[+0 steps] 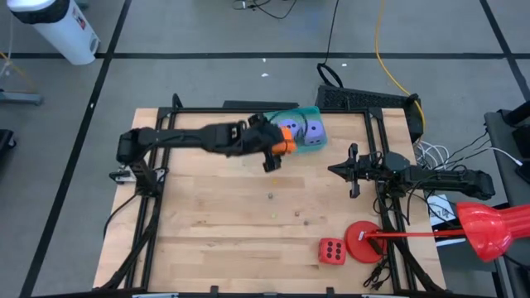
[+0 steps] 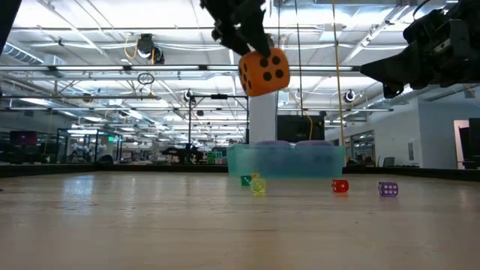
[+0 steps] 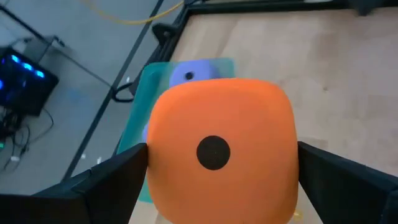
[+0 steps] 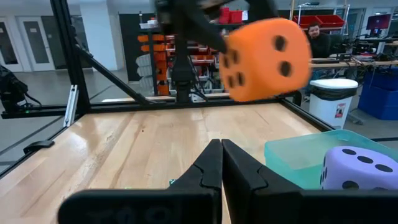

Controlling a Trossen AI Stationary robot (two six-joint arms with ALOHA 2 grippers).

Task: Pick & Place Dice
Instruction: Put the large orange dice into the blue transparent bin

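The left tool (image 1: pixel 282 147) pinches the orange die (image 1: pixel 286 136) between its two dark fingers (image 3: pixel 106 183), holding it up in the air well above the desk (image 1: pixel 215 207), just beside the near rim of a translucent teal bin (image 1: pixel 313 116). Two lavender dice (image 1: pixel 309 131) sit inside that bin at the far edge of the desk. The right tool (image 1: pixel 353 171) hangs over the right side with its fingers pressed together and nothing between them.

The desk is pale wood planking framed by black rails. A red die (image 1: pixel 332 251) lies near the front right corner, just beside a flat red round disc (image 1: pixel 363 241), and both lie well apart from the bin. A few tiny dice (image 2: pixel 259 185) are scattered mid-desk, green, yellow, red and purple, seen from the low camera in front of the bin.

Around the desk is grey floor marked with dark lines, with a white bin (image 1: pixel 60 29) at the far left and a yellow cable (image 1: pixel 385 50) trailing off beyond. The room behind is a wide workshop with ceiling lights, and a person (image 4: pixel 318 37) sits at a bench there.
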